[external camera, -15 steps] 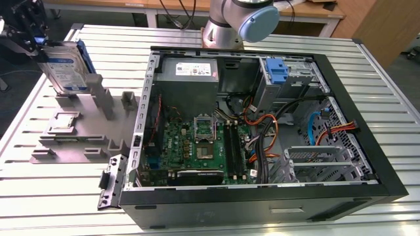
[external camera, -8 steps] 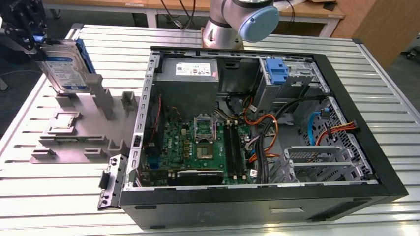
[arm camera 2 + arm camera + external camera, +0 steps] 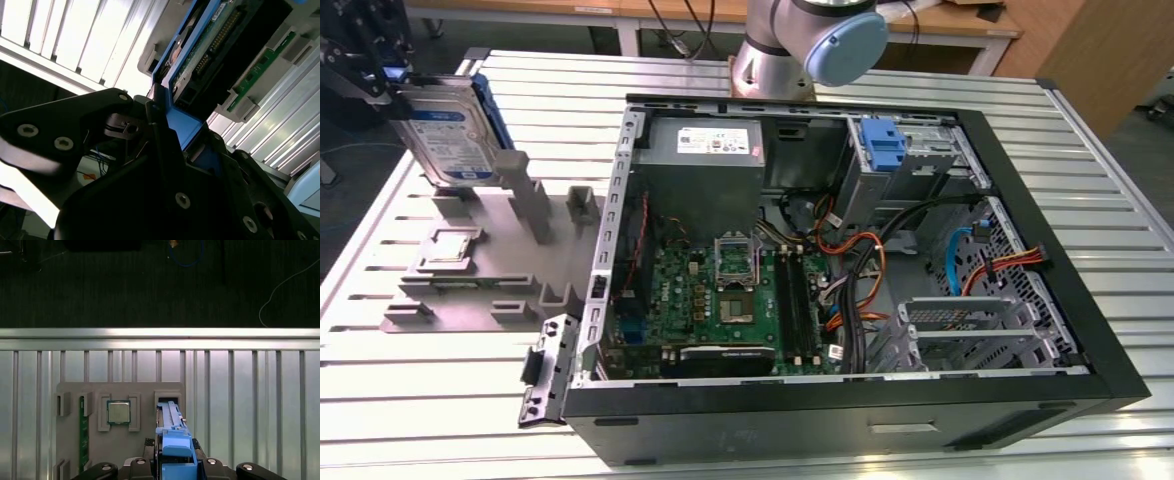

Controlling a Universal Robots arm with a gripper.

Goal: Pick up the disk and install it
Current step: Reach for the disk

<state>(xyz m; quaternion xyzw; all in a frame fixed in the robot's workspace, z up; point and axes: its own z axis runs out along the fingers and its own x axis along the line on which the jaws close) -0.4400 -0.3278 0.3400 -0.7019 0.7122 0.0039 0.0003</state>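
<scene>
The disk [image 3: 447, 135] hangs in the gripper [image 3: 384, 80], up over the holder [image 3: 487, 285], w/ a chip [image 3: 448, 248] in it. Holder sits on the table [image 3: 1081, 200], exterior view's left, just beside the open computer box [image 3: 854, 415].

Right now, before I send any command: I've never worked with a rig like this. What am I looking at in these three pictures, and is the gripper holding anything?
This is one robot arm mounted at a slatted metal table. The exterior view comes from a camera off the arm and looks down on the whole table. The two wrist views come from cameras that ride on the arm, close to the gripper. On the table stand an open computer case and, at the exterior view's left, a grey holder plate with a processor chip in one pocket. The gripper is shut on the disk, clamping its blue carrier, and holds it upright above the holder plate. The disk is not in the case yet.
</scene>
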